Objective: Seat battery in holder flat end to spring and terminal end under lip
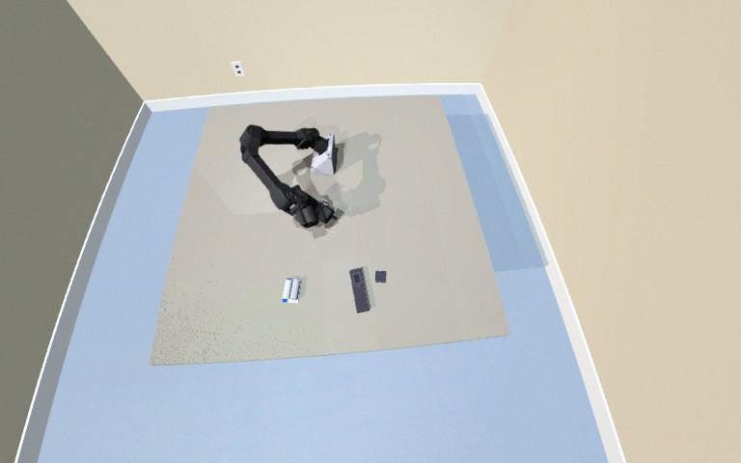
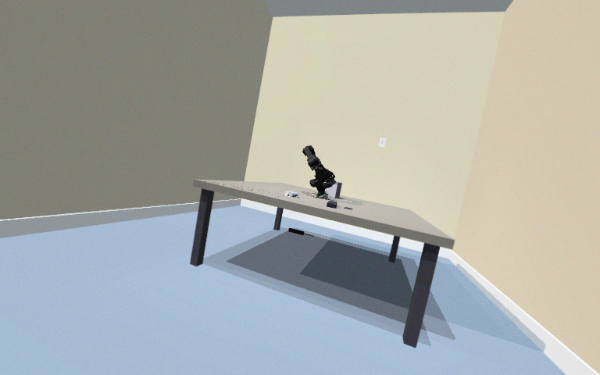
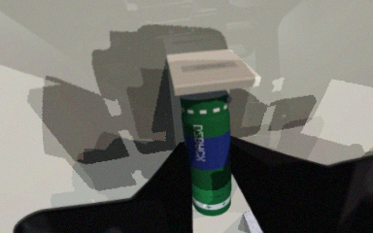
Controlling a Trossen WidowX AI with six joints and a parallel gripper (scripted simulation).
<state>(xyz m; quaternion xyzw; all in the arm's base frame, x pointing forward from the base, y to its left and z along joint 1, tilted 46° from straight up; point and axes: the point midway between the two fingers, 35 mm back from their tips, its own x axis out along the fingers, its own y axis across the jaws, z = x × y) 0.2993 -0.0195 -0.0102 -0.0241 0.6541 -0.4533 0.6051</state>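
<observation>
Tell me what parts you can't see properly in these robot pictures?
- Battery, wrist view: its far end is hidden behind the beige holder, so whether it sits under the lip cannot be told.
- Gripper, wrist view: the fingers are cut off by the bottom edge.
- Top and exterior views: battery and holder are too small, hidden by the arm.
- Holder's spring: not visible anywhere.
</observation>
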